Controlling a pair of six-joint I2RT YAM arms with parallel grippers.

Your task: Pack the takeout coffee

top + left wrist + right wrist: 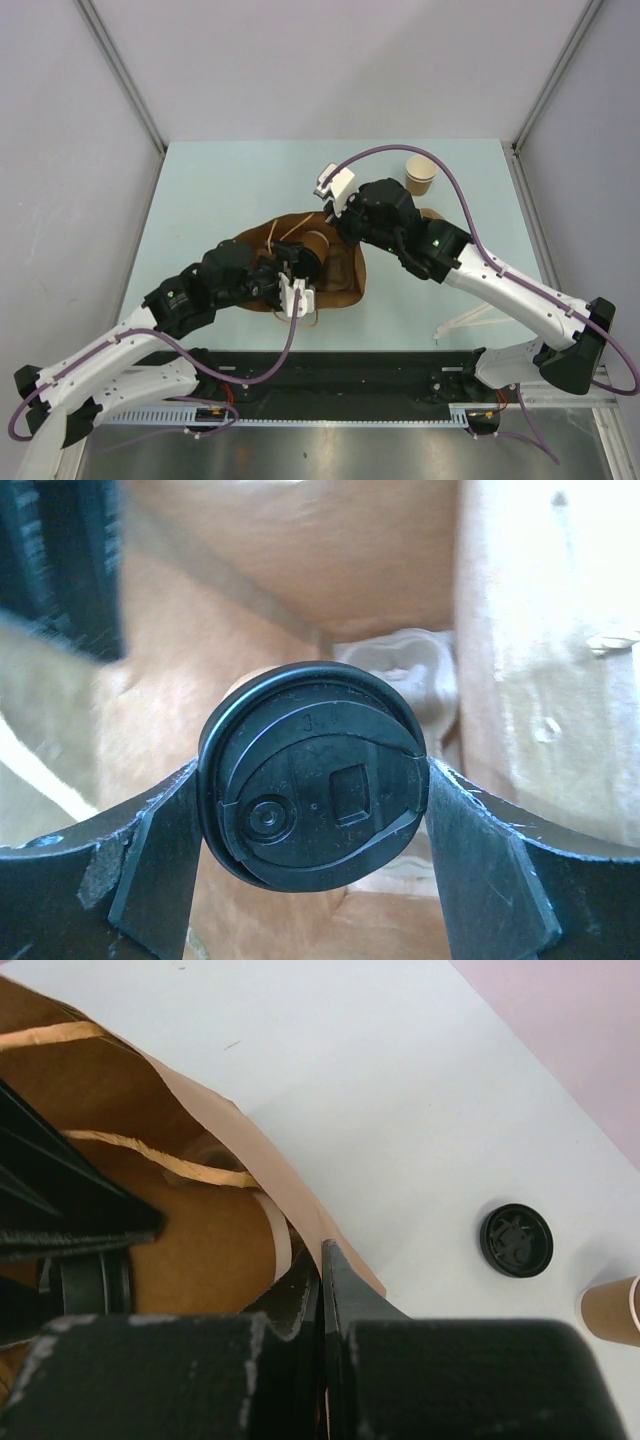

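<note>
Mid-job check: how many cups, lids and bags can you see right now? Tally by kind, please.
Cups: 4 (lidded cup held by the left gripper inside the bag; two stacked cups; open cup)
Lids: 2 (fitted lid; loose lid)
Bags: 1 (bag)
Total: 7

The only marks stood on the black lid (312, 780): faint raised characters near its upper edge, perhaps a 3 and a 4, too blurred to read surely. Nothing could be read on the paper bag (345, 280) or the kraft paper cup (420, 175).
</note>
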